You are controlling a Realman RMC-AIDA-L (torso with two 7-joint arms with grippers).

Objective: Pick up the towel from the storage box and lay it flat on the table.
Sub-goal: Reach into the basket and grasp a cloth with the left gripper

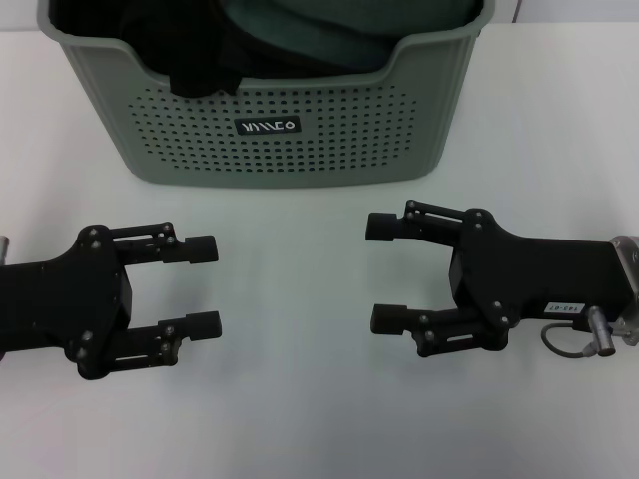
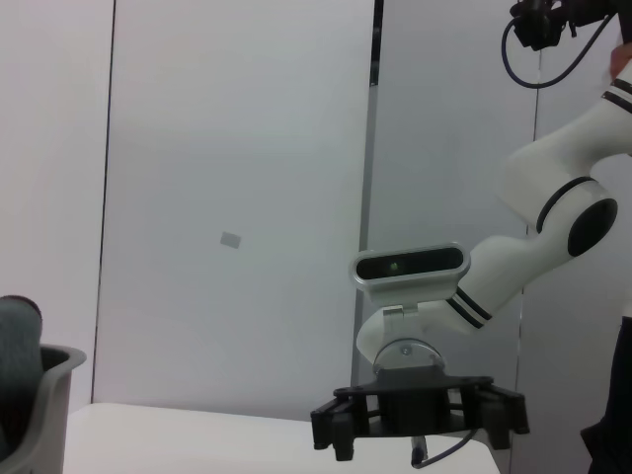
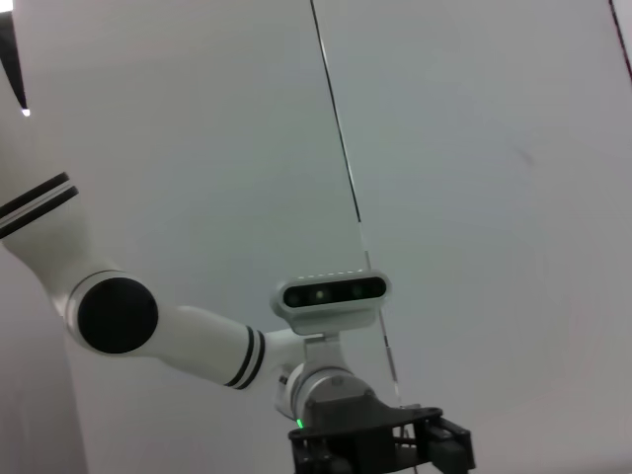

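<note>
The sage green storage box [image 1: 290,140] stands at the far middle of the white table [image 1: 300,419]. The dark green towel [image 1: 310,35] lies bunched inside it, beside black fabric [image 1: 190,50]. My left gripper [image 1: 208,285] is open and empty, hovering above the table in front of the box at the left. My right gripper [image 1: 384,272] is open and empty at the right, facing the left one. In the left wrist view the box rim [image 2: 49,395] with towel [image 2: 18,326] shows at one edge, and the right gripper [image 2: 420,420] shows farther off. The right wrist view shows the left gripper [image 3: 380,449].
Bare table surface lies between and in front of the two grippers. A white wall with panel seams [image 2: 375,148] stands beyond the table.
</note>
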